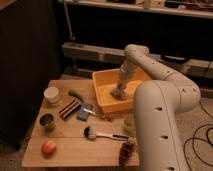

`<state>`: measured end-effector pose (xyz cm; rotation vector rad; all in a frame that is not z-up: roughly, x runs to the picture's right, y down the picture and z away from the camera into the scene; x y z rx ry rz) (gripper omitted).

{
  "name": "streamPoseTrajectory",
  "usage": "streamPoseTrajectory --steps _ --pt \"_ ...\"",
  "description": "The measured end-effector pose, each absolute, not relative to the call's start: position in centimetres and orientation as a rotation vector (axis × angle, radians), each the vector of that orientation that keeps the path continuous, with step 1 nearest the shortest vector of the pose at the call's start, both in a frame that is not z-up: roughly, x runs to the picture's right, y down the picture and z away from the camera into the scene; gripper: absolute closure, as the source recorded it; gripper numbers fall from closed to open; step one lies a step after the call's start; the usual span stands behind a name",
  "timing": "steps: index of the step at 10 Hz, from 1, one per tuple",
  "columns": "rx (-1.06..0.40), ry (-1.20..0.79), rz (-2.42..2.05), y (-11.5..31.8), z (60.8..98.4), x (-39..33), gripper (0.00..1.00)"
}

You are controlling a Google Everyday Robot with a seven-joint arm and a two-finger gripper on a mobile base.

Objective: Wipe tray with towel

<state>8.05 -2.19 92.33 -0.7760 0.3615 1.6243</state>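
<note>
A yellow tray [102, 82] stands at the back right of the wooden table [65, 150]. My gripper [119, 91] reaches down into the tray from the white arm [150, 65]. It holds a grey crumpled towel [116, 93]. The towel hides the fingertips.
On the table lie a white cup [51, 94], a dark can [47, 121], an apple [48, 147], a striped packet [69, 109], a blue sponge [83, 112], a brush [100, 134], a pine cone [126, 151] and a green item [76, 94]. Cables lie on the floor at right.
</note>
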Motion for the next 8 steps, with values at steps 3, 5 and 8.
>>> streamPoseTrajectory --steps 3,5,8 --pt "-0.827 0.356 1.549 0.4 90.3 5.2 1.0" --pt "-0.843 0.37 1.537 1.9 88.5 6.2 1.0" --pt "-0.787 0.387 1.651 1.8 87.4 11.9 1.0"
